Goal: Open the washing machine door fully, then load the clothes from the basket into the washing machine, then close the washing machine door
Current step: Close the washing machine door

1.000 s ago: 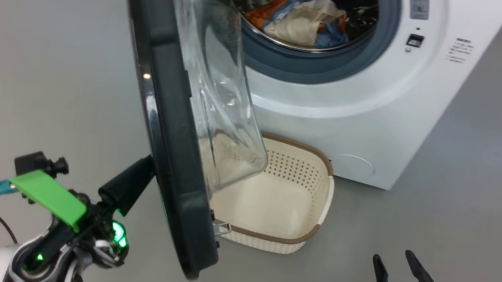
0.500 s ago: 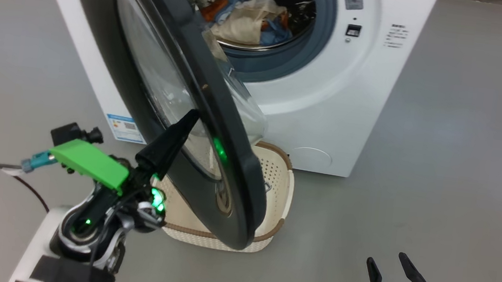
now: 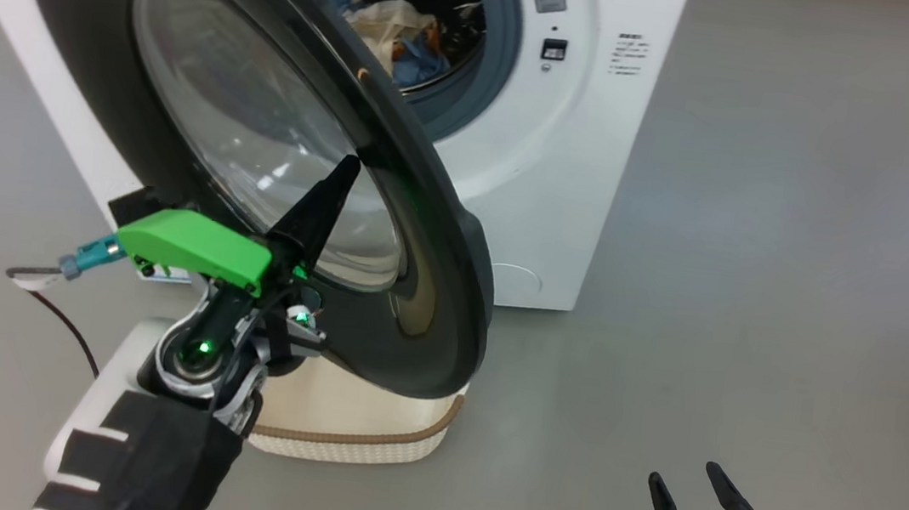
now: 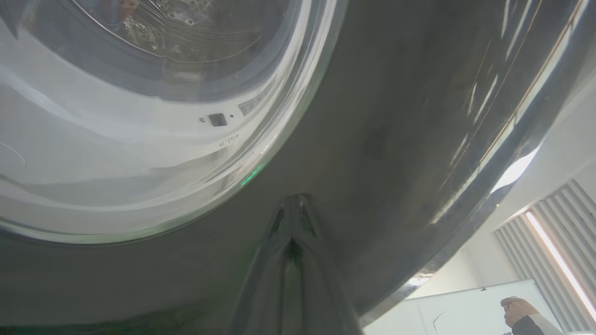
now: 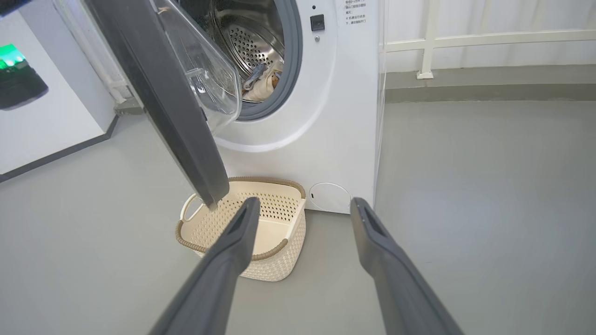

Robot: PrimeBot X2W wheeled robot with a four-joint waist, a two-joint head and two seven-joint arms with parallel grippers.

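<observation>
Right gripper [image 3: 682, 471], first of two, nearest: fingers apart, holding nothing, held out level, well above the floor [image 3: 755, 323]. Left gripper [image 3: 344, 170], second: fingers pressed together, angled up against the outer face of the one washing machine door [image 3: 423, 226], glossy black, partly open above the single basket [image 3: 351, 414]. Farthest, one white washing machine [image 3: 566, 174]; the clothes [image 3: 399, 30] inside its drum [image 5: 251, 42].
</observation>
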